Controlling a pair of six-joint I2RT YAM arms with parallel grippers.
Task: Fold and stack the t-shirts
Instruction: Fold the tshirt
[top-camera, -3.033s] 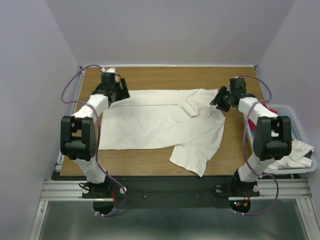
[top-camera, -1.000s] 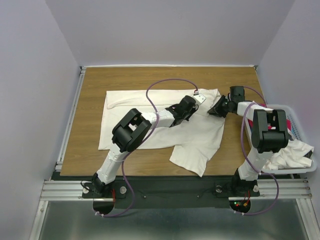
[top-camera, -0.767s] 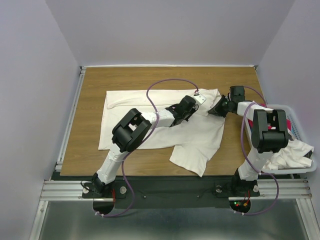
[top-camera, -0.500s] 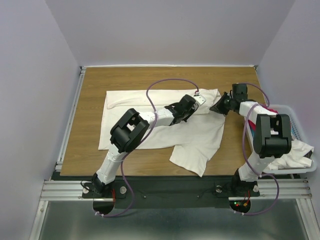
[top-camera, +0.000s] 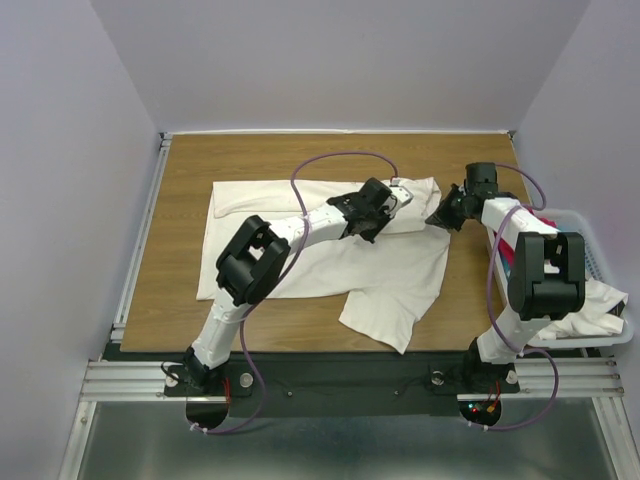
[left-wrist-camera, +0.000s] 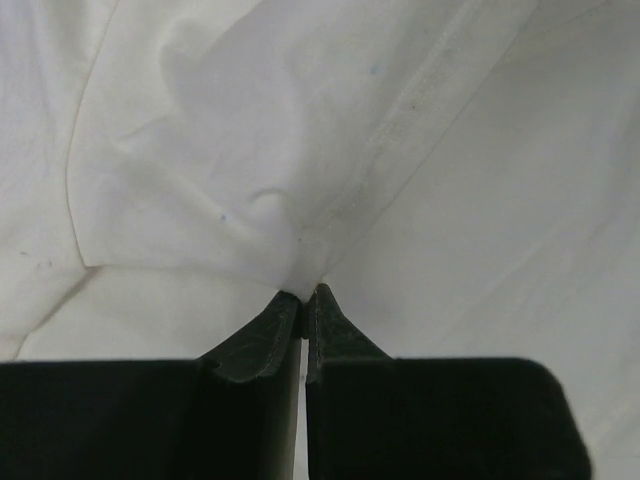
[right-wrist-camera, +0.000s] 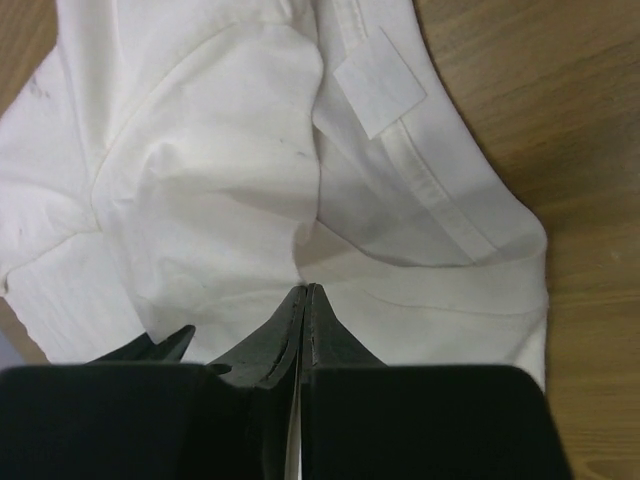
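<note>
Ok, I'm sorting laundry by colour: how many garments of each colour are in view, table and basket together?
off-white t-shirt, on the table: 1
magenta-red garment, in the basket: 1
white garment, in the basket: 1
Total: 3

I see the plain off-white cotton t-shirt spread rumpled on the wooden table, the magenta-red t-shirt and crumpled white t-shirt heaped in the white basket.
</note>
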